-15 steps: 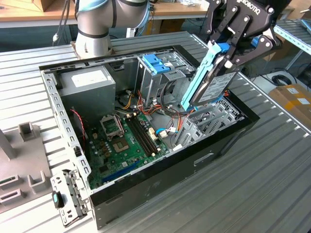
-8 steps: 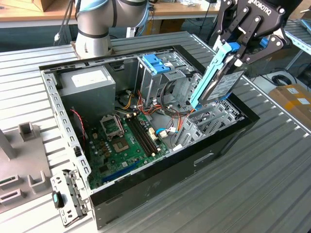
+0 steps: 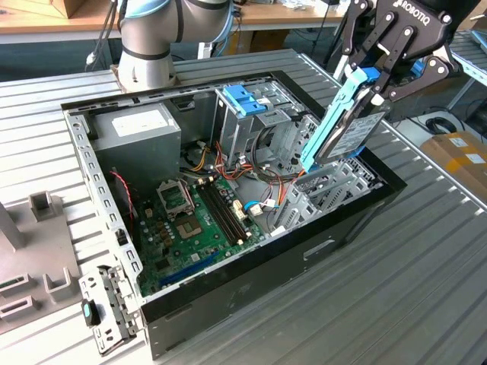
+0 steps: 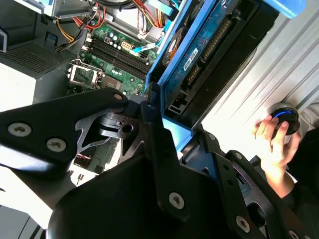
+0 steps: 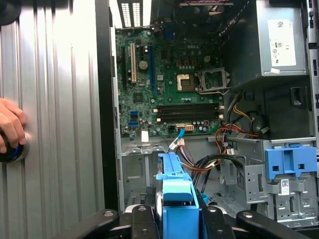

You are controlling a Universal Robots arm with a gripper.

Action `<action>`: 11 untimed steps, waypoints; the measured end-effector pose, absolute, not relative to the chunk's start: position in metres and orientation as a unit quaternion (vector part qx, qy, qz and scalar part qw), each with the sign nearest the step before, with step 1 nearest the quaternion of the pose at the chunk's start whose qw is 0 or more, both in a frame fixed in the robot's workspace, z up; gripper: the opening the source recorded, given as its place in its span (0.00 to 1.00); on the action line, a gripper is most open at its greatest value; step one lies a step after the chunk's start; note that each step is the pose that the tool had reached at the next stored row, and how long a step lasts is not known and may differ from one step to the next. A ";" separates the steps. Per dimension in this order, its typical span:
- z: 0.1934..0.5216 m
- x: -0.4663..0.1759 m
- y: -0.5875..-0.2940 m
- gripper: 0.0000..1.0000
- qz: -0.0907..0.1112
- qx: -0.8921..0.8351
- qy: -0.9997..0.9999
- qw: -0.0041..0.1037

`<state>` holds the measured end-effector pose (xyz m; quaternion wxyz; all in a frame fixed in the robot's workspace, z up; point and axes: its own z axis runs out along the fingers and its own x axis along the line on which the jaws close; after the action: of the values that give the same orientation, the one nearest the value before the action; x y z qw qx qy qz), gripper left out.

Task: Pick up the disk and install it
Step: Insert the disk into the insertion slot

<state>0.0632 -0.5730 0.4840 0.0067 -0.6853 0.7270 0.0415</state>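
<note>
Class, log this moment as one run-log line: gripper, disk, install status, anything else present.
gripper: jaws shut on disk | disk: tilted, held above open computer case | installed: no | hand: on round knob

The computer case (image 3: 266, 258) lies open on the worktop (image 3: 396, 304), in the middle of the exterior view. Inside it, the motherboard (image 3: 190, 228) lies flat on the near part of its floor, the power supply (image 3: 137, 133) sits in the far corner toward the exterior view's left, and the drive cage (image 3: 243, 114) stands just right of that. The arm's base (image 3: 144, 61) stands behind the case. The disk (image 3: 346, 133), clamped in the gripper (image 3: 377, 91), hangs tilted above the case's right end. A metal bracket (image 3: 106, 308) lies at the near left corner. In the second wrist view a hand (image 4: 274, 139) rests on a knob (image 4: 284, 117) outside the case
</note>
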 end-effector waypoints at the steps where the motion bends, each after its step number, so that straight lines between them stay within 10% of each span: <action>1: 0.484 0.063 -0.573 0.37 0.042 -0.685 0.727 0.007; 11: 0.478 0.063 -0.573 0.37 0.042 -0.687 0.725 0.007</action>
<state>0.0634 -0.5732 0.4775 0.0067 -0.6874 0.7251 0.0416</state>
